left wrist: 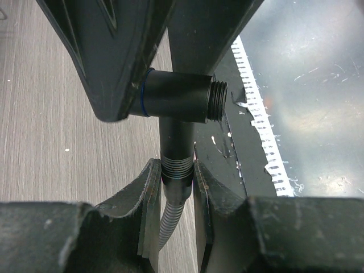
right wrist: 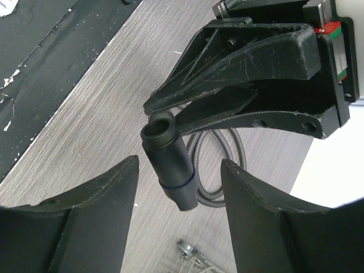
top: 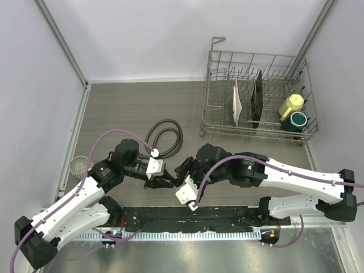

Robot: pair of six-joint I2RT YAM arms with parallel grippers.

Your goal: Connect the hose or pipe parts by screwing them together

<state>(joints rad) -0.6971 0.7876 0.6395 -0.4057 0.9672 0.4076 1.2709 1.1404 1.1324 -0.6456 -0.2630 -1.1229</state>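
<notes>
Tabletop (top: 114, 108) below, left jaws clamp fitting (left wrist: 182, 102) between open right jaws.

White left arm (top: 74, 205) and right arm (top: 301, 176) fold inward, tips almost touching. Black left gripper (left wrist: 174, 170) is clamped on the small black T-shaped fitting (left wrist: 182, 99) at its stem, and black right gripper (right wrist: 179, 170) is spread wide around its barrel.

Upper right on the grey table (top: 125, 108), a wire dish rack (top: 253, 55) holds a white plate (top: 238, 102), a dark plate (top: 257, 99), a yellow cup (top: 291, 104) and a green cup (top: 297, 120). Far left sits a small round container (top: 79, 165).
</notes>
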